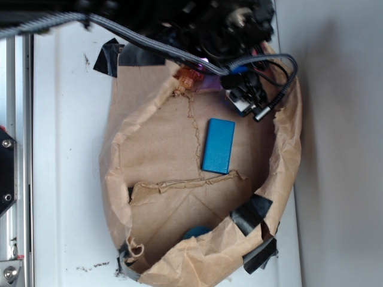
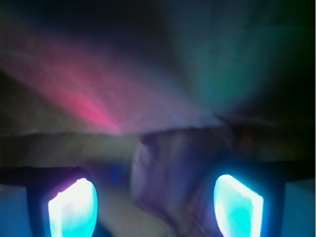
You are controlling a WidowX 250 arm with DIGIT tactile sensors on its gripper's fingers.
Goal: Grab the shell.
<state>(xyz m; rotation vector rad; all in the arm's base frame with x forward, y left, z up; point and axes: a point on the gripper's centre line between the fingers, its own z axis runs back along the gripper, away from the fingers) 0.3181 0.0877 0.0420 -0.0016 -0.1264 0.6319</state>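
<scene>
Shell [image 1: 187, 78] is showing only as a small orange-tan patch at the top edge of the brown paper nest [image 1: 161, 149], just beside the dark arm [image 1: 197, 30] and mostly hidden under it. The tool [image 1: 206, 75] is sitting right over that spot in the exterior view, its tips lost among cables and purple glow. In the wrist view, 2 glowing cyan fingers [image 2: 73, 208] are standing well apart at the bottom corners, so the tool is gaping wide, and a pale purplish rounded mass [image 2: 168, 182] is lying between them; it is too blurred to tell if this is the shell, or if either finger is touching it. Nothing is visibly gripped.

A flat blue block [image 1: 218, 145] is lying in the middle of the nest, apart from the shell. A teal round object [image 1: 195, 232] is peeking over the crumpled paper at the near rim. Black tape [image 1: 251, 210] is sticking to the paper wall on the right, and more tape is holding the top left corner. The nest is resting on a white desk [image 1: 66, 155].
</scene>
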